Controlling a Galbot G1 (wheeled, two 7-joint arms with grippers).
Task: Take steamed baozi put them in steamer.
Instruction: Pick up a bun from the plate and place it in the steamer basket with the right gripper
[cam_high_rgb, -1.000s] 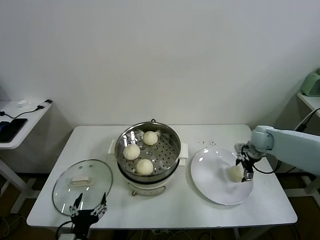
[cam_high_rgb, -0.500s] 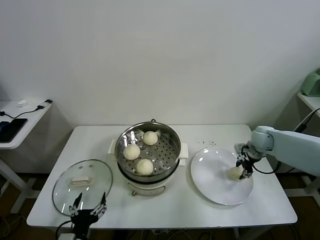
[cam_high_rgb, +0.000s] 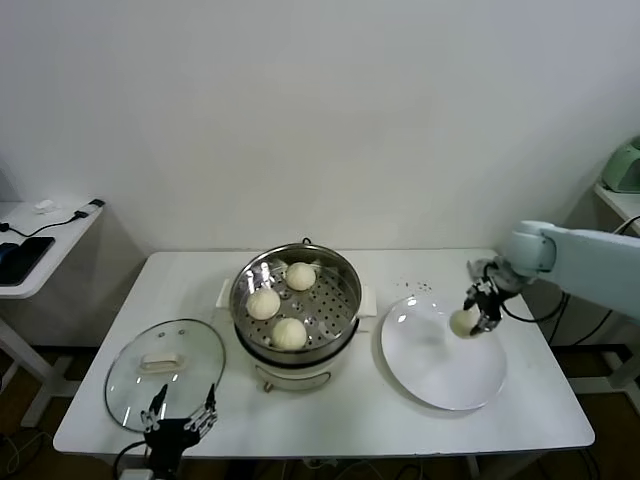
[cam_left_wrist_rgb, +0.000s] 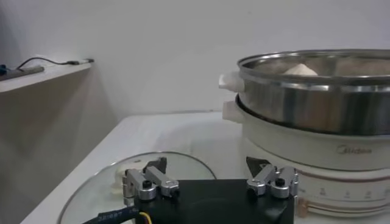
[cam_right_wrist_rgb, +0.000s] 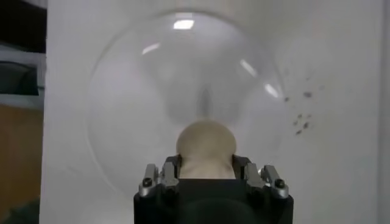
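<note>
A: What's different from a second ago?

B: The right gripper (cam_high_rgb: 478, 312) was down on the plate (cam_high_rgb: 430, 375) with its fingers spread round the last bun (cam_high_rgb: 463, 321). Now they have closed on it and the arm has come up and back a little. The bun hangs above the far right part of the plate instead of resting on it.

A: Sure it's clear of the plate?

B: Fairly sure. The wrist view shows the bun (cam_right_wrist_rgb: 206, 146) pinched between the two fingers, with the plate (cam_right_wrist_rgb: 122, 91) spread out well below. From the head view alone I couldn't swear to a gap, since bun and plate are both pale.

A: And the others?

B: Three buns already sit on the perforated tray inside the steamer (cam_high_rgb: 300, 345), at the middle of the table (cam_high_rgb: 350, 425), just left of the plate. This is the fourth, so by my reckoning the task is on its final carry.

A: The other arm?

B: The left gripper (cam_high_rgb: 180, 425) waits at the near edge of the table by the glass lid (cam_high_rgb: 165, 372), fingers wide open and holding nothing.

A: What's needed next?

B: Probably a lift over the steel rim, then a drop on the tray's bare right side, clear of the three already there.
</note>
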